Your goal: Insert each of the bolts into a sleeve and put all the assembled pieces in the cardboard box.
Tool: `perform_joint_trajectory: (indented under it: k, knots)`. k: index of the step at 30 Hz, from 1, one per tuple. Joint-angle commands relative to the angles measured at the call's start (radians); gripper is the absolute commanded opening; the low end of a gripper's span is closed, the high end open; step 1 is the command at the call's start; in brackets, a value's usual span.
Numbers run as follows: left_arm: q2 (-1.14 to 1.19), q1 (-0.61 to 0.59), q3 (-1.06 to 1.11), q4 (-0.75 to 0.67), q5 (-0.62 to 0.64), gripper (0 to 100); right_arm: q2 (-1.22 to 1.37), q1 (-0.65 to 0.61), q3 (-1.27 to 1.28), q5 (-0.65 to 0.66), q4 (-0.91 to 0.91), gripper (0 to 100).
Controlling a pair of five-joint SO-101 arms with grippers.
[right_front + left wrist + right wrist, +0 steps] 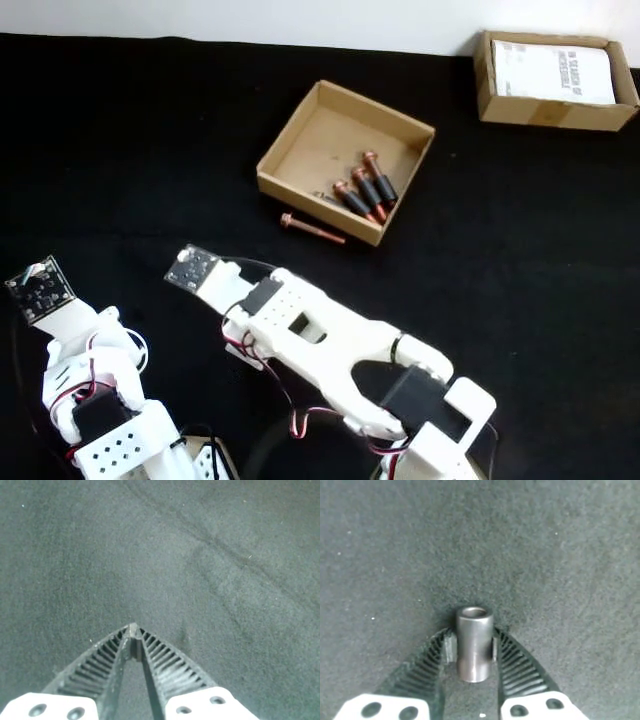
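My right gripper (473,646) is shut on a dark metal sleeve (474,630), lying on its side on the black mat with its open bore facing away from the gripper. My left gripper (133,634) is shut with nothing between its fingers, low over bare mat. In the high view the open cardboard box (325,140) stands at the middle back, with three copper bolts in dark sleeves (366,192) lying in its near right corner. One bare copper bolt (312,228) lies on the mat just in front of the box. The right arm (310,335) stretches in from the front, the left arm (85,385) stays at the front left.
A second cardboard box (553,108) holding a printed sheet stands at the back right corner. Black mat (140,150) covers the table. A pale wall runs along the far edge.
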Motion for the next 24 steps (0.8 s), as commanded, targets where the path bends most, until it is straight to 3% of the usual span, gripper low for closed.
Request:
perform_joint_trajectory:
  k: [1, 7, 14, 24]
  knots:
    - [-0.002, -0.005, 0.019, -0.021, 0.003, 1, -0.045, 0.071, -0.064, -0.002, -0.001, 0.6]
    - [-0.002, 0.027, 0.019, -0.021, 0.009, 1, -0.291, 0.153, -0.157, -0.003, 0.002, 0.6]
    - [-0.001, 0.148, 0.019, 0.025, 0.009, 1, -0.604, 0.206, -0.166, -0.008, 0.263, 0.6]
    - [-0.001, 0.216, 0.012, 0.117, 0.011, 1, -1.082, 0.483, 0.051, -0.008, 0.424, 0.6]
